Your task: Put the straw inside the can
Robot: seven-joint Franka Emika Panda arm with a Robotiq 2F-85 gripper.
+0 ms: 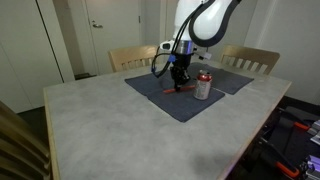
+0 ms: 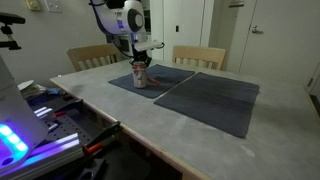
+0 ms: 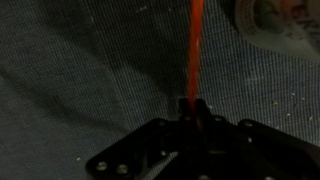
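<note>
While the claw [image 3: 190,108] is pinched shut on the straw [image 3: 195,50], low over the dark mat [image 3: 70,70] beside the can [image 3: 280,25], the grasp looks done but getting it into the can remains.

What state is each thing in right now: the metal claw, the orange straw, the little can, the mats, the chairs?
gripper: shut, pinching the straw.
straw: held by the gripper, outside the can.
can: upright, no straw in it.
dark mats: lying flat on the table, the can standing on one.
chairs: pushed in at the table's far side.
</note>
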